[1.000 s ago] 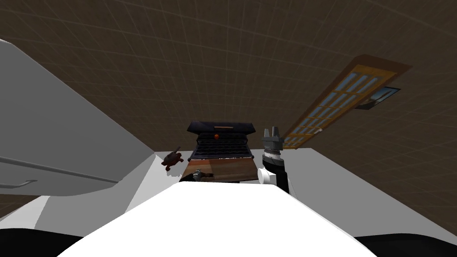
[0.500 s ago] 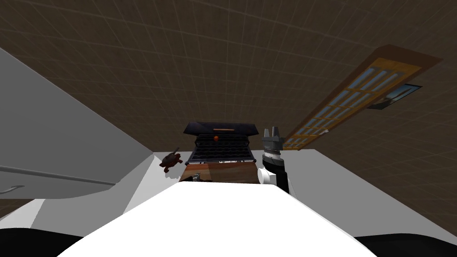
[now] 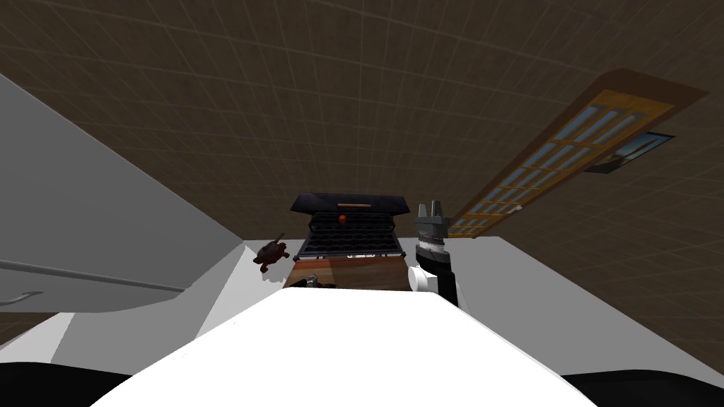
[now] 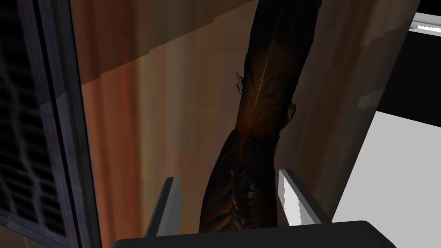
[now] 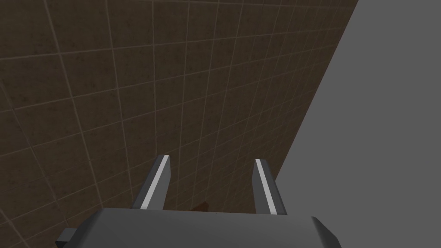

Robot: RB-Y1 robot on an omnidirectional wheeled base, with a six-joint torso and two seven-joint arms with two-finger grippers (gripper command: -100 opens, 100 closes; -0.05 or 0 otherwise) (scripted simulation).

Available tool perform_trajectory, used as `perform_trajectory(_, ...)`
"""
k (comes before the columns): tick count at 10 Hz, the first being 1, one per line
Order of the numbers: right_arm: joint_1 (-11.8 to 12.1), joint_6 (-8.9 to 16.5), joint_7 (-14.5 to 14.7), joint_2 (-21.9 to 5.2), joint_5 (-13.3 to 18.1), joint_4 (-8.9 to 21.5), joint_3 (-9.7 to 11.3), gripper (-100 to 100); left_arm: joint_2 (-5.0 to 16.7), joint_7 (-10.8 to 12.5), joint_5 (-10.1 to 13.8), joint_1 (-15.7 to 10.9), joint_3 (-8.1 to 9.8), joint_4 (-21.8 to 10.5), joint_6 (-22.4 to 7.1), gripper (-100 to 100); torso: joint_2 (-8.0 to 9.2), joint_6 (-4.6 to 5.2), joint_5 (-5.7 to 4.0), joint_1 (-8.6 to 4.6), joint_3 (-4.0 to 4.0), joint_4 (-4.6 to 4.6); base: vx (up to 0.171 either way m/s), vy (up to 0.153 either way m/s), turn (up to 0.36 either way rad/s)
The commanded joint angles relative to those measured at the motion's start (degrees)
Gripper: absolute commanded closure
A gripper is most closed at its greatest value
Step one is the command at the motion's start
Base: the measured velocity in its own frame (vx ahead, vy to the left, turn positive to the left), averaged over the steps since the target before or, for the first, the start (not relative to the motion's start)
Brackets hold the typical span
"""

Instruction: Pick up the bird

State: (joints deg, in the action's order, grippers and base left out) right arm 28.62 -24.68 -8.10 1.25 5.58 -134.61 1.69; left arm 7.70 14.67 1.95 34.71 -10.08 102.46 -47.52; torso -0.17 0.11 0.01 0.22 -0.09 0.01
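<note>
Bird between spread left fingers, not clamped

Left gripper (image 4: 228, 175) is over a wooden board (image 4: 172, 107), fingers apart at full spread. Bird (image 4: 258, 107) lies on that board: long, dark brown, feather texture, a pale streak along one feather. Its body end sits in the gap between the two fingers (image 4: 293, 198) and the rest stretches away from the gripper along the wood. One finger is just beside the bird's flank; cannot tell whether it touches. The other finger has a visible strip of wood between it and the bird. No squeeze on it.

Dark box with grid front (image 4: 26, 129) borders the board on one side, and white counter (image 4: 396, 172) lies past the board's other edge. In the head view the same dark box (image 3: 350, 226) stands at the far end of the board (image 3: 353, 272), all on the white counter (image 3: 537, 297). The left gripper (image 3: 311, 282) shows small at the board's near edge, with too little of it visible there to read.

Small dark reddish-brown figure (image 3: 271, 254) sits on the counter to the left of the box, apart from the board.

Right gripper (image 3: 430, 207) is raised upright beside the box's right end, well away from the bird. In its wrist view the right gripper (image 5: 211, 161) has its fingers apart, nothing between them.
</note>
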Motion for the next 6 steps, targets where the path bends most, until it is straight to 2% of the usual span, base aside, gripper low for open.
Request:
perform_trajectory(1, 0.00, 0.00, 0.00, 0.00, 0.00, 0.00, 0.00, 0, 0.00, 0.00, 0.00, 0.00, 0.00, 0.00, 0.00, 100, 0.00, 0.00, 0.00, 0.00, 0.00, 0.00, 0.000, 0.000, 0.000)
perform_trajectory(4, 0.00, 0.00, 0.00, 0.00, 0.00, 0.00, 0.00, 0, 0.01, -0.03, -0.02, -0.09, 0.02, 0.07, 0.07, 100, 0.00, -0.03, 0.03, 0.01, -0.03, -0.06, 0.000, 0.000, 0.000)
perform_trajectory(5, 0.00, 0.00, 0.00, 0.00, 0.00, 0.00, 0.00, 0, 0.01, -0.02, -0.02, -0.09, 0.02, 0.06, 0.06, 0, 0.00, -0.03, 0.02, 0.01, -0.02, -0.05, 0.000, 0.000, 0.000)
perform_trajectory(6, 0.00, 0.00, 0.00, 0.00, 0.00, 0.00, 0.00, 0, 0.35, 0.19, 0.11, 0.74, -0.19, 2.14, -1.35, 100, 0.01, -0.03, 0.02, 0.01, -0.02, -0.05, 0.000, 0.000, 0.000)
